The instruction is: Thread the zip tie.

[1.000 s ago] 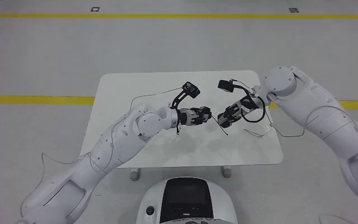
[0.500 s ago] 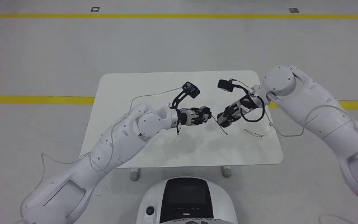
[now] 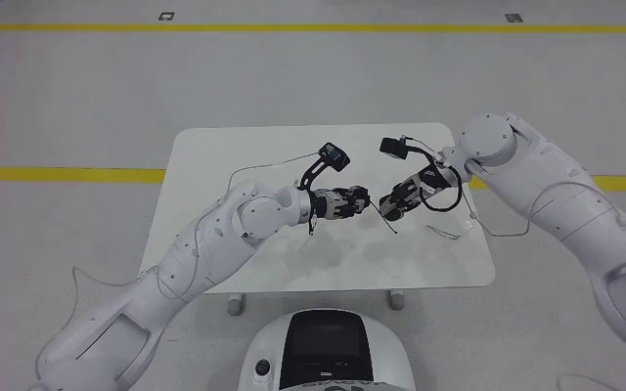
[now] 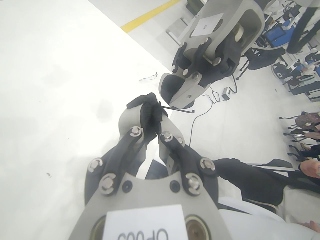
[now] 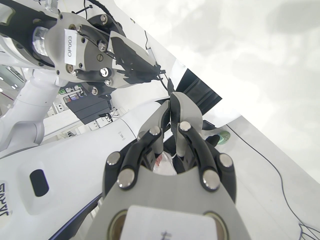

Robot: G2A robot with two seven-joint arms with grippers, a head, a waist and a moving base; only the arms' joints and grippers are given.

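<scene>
Overhead, a black zip tie (image 3: pixel 390 226) hangs between two arms above the white counter (image 3: pixel 245 156).
Top view: left gripper (image 3: pixel 364 202) and right gripper (image 3: pixel 385 207) stand tip to tip, nearly touching. Left wrist view: the left gripper is pinched narrow on the tie's end; a white printed label (image 4: pixel 205 27) sits on the right gripper's body. Right wrist view: the right gripper is clamped narrow on the strand.

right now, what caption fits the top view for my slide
Left claw and right claw face each other over the white table, both pinching the black zip tie
</scene>
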